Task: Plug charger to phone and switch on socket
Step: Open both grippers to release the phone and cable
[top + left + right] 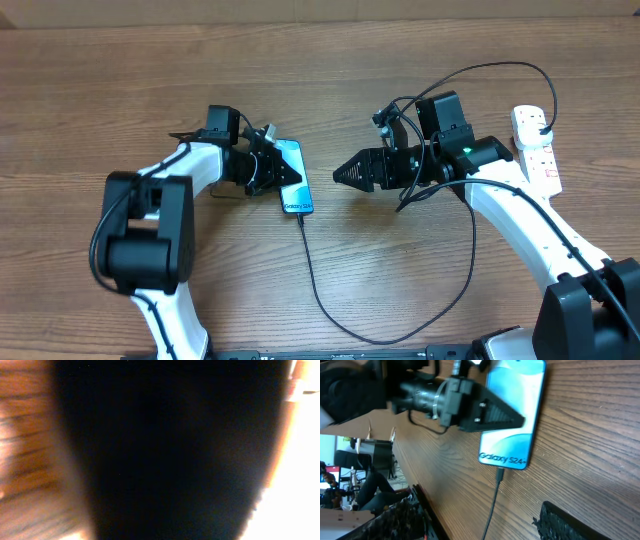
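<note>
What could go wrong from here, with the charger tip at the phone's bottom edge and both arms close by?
1. The charger loops from the phone past the right arm to the socket. The open right pincer could snag it on the way to the switch and tug the tip out.
2. The shut left pincer bears on the phone. Dragging off sideways might slide it and strain the connector.
3. Whether the tip is fully seated cannot be told.

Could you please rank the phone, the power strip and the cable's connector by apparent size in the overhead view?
First: power strip.
Second: phone.
Last: connector, clearly smallest.
</note>
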### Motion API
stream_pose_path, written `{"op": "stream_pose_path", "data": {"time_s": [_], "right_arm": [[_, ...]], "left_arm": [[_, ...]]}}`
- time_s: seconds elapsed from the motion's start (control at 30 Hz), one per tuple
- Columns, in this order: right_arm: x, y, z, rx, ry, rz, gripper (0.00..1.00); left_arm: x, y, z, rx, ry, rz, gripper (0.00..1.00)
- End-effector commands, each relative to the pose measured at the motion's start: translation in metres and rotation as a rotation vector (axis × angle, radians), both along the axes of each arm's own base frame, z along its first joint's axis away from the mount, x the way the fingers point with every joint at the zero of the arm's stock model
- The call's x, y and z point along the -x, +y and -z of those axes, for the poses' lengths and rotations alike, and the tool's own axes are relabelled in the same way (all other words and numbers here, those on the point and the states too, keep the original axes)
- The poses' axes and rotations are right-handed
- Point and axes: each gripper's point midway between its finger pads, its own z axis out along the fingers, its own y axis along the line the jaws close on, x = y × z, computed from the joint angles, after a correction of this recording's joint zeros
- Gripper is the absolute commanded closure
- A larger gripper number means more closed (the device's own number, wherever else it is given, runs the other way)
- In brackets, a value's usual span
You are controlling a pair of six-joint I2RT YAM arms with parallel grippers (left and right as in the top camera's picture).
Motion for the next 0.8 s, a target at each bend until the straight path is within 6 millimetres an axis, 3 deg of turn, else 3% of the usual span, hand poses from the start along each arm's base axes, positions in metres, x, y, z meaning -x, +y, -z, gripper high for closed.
{"op": "stream_pose_path", "data": {"time_s": [0.0, 0.37, 0.5, 0.6, 0.77], "right_arm": [[-0.002, 0.000, -0.012, -0.008, -0.034, -0.004, 0.21], [-0.003, -0.002, -0.009, 0.008, -0.035, 0.006, 0.20], [-0.002, -0.002, -0.009, 0.009, -0.032, 0.006, 0.17], [-0.001, -0.002, -0.008, 0.012, -0.024, 0.006, 0.17], [0.000, -0.003, -0.007, 0.014, -0.018, 0.005, 0.17]], "left_arm": [[-0.010, -0.012, -0.004, 0.084, -0.016, 0.042, 0.96], [0.001, -0.015, 0.023, 0.070, 0.025, 0.153, 0.96], [0.001, -0.017, 0.024, 0.078, 0.027, 0.158, 0.96], [0.001, -0.014, 0.025, 0.067, 0.036, 0.152, 0.82], [0.005, -0.002, 0.033, -0.020, 0.084, 0.141, 0.75]]}}
